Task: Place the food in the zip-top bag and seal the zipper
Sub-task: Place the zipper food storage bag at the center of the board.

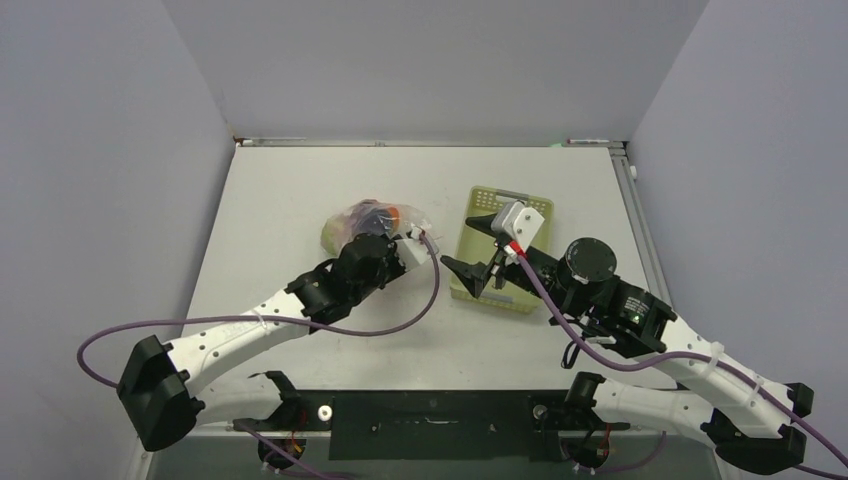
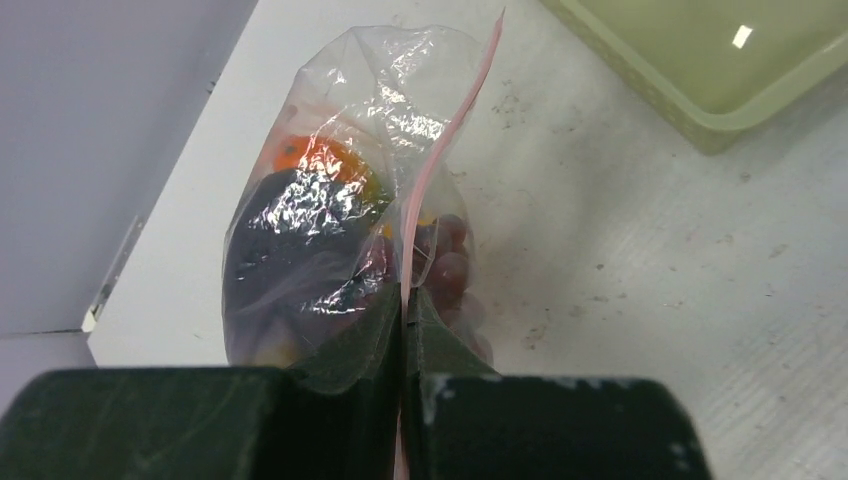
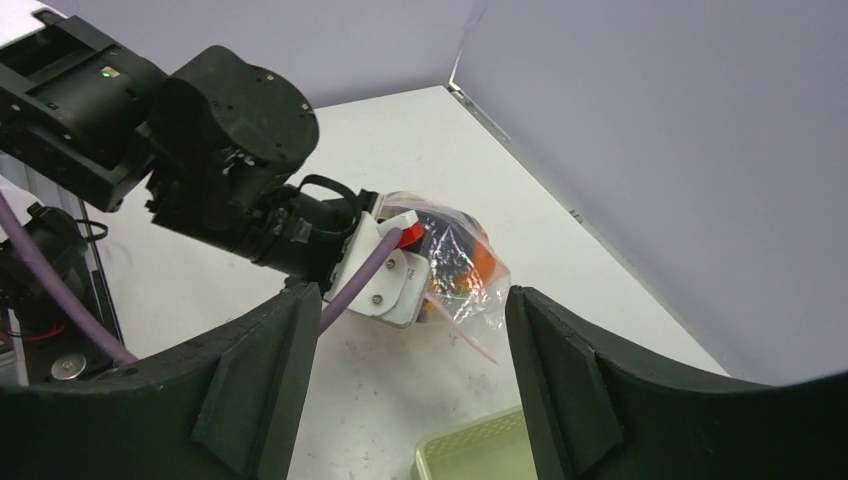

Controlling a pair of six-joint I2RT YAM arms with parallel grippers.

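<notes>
The zip-top bag [image 2: 330, 190] lies on the white table, crinkled and bulging with the food. Through the plastic I see an orange [image 2: 320, 160], the dark eggplant [image 2: 285, 250] and dark red grapes [image 2: 450, 262]. My left gripper [image 2: 405, 305] is shut on the pink zipper [image 2: 440, 150], which runs up and away from its jaws. In the top view the bag [image 1: 365, 218] sits left of centre, with the left gripper [image 1: 392, 240] at its right side. My right gripper [image 1: 468, 247] hangs open over the basket's left edge, empty, facing the bag [image 3: 462, 258]. Its jaws [image 3: 412, 292] stand wide apart.
A pale yellow-green mesh basket [image 1: 520, 290] stands right of the bag, partly under the right arm; its corner shows as basket [image 2: 700, 70] and basket [image 3: 470, 455]. Grey walls close in the table on three sides. The left arm [image 3: 230, 150] fills the near left of the right wrist view.
</notes>
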